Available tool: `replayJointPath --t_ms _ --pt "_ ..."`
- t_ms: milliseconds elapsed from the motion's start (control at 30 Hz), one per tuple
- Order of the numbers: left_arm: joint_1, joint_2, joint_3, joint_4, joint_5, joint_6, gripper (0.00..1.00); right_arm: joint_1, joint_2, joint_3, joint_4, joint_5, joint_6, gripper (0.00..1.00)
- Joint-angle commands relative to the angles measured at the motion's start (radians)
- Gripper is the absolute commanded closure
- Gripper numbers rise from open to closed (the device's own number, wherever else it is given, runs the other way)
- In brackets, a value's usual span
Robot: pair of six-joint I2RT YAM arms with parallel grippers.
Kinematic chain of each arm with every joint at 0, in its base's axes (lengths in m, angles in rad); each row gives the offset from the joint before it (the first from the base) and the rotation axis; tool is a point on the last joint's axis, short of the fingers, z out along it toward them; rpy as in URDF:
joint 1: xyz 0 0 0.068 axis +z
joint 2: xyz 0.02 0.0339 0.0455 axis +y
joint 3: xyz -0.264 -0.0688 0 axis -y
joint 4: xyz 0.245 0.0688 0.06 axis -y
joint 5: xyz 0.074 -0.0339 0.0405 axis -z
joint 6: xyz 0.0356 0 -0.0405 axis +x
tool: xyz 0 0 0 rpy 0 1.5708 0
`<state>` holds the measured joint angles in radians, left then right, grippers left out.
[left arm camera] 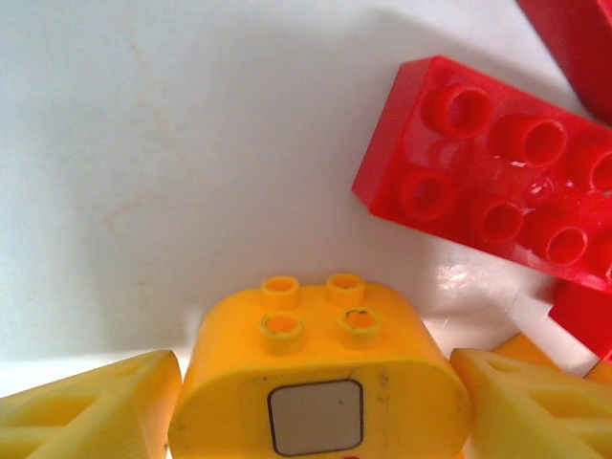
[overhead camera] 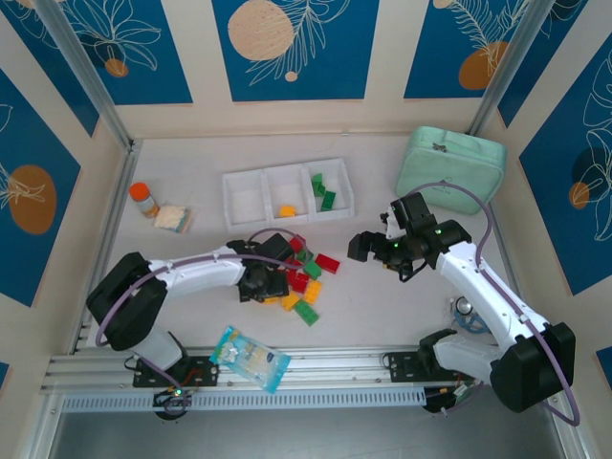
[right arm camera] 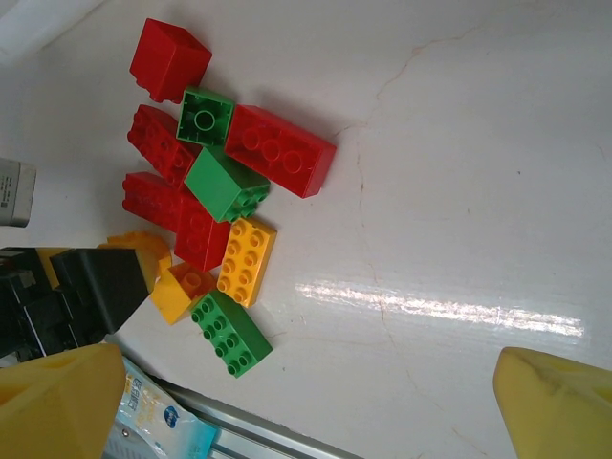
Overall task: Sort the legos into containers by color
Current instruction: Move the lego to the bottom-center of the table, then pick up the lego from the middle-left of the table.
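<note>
A rounded orange-yellow lego (left arm camera: 316,382), four studs up and a pale square panel on its near face, sits on the white bench (left arm camera: 143,143) between the left fingers (left arm camera: 91,406). They flank it closely on both sides, but whether they press on it cannot be told. A long red brick (left arm camera: 497,191) lies just beyond it. The left arm (overhead camera: 191,273) stretches low and rightward from its base, its wrist tipped down over the left edge of the lego pile (overhead camera: 304,282), which lies near the bench's middle, in front of the containers (overhead camera: 246,201). The right arm (overhead camera: 478,277) bends up and leftward, its wrist hanging to the right of the pile and apart from it, the right fingers (right arm camera: 57,402) spread wide over bare bench. Of the three white bins in a row, the middle one holds an orange-yellow piece (overhead camera: 287,210) and the right one two green bricks (overhead camera: 323,191). In the pile, red, green and orange-yellow bricks lie touching and partly overlapping: a red cube (right arm camera: 170,59) at one end, a green block (right arm camera: 205,119) hollow side up, and an orange-yellow eight-stud brick (right arm camera: 247,260) beside a green one (right arm camera: 229,333). A blue-white snack packet (overhead camera: 251,357) lies at the near edge, a mint-green zippered case (overhead camera: 449,167) at the far right, and an orange-capped bottle (overhead camera: 143,198) at the far left.
</note>
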<state>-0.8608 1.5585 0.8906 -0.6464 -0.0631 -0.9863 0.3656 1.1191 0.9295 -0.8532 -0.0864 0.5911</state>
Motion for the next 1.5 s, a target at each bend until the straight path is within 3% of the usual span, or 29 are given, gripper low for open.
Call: replayJointPath --t_ms 0,133,267,500,633,800,1133,1467 --pt "-0.006 -0.053 -0.025 -0.025 -0.003 -0.026 0.29 -0.006 0.003 0.008 -0.020 -0.015 -0.014 0.01" --pt "-0.004 -0.062 -0.026 -0.007 -0.009 -0.003 0.30 -0.007 0.015 0.012 -0.013 -0.024 -0.018 0.01" --pt "-0.001 -0.032 -0.013 0.012 -0.001 0.028 0.22 -0.007 0.046 0.038 -0.029 -0.028 -0.040 0.01" --pt "0.028 0.025 -0.013 0.019 0.036 0.073 0.19 -0.010 0.059 0.040 -0.022 -0.019 -0.038 0.01" --pt "0.040 0.045 -0.010 0.035 0.048 0.115 0.24 -0.010 0.042 0.014 -0.008 -0.007 -0.009 0.01" --pt "0.049 0.076 0.014 0.051 0.070 0.183 0.38 -0.011 0.042 0.008 -0.012 0.008 0.002 0.01" --pt "0.051 0.042 0.010 0.034 0.071 0.223 0.48 -0.014 0.072 0.049 -0.019 0.017 -0.002 0.01" --pt "0.068 -0.082 0.021 -0.048 -0.009 0.207 0.57 -0.014 0.065 0.046 -0.011 0.017 0.010 0.01"
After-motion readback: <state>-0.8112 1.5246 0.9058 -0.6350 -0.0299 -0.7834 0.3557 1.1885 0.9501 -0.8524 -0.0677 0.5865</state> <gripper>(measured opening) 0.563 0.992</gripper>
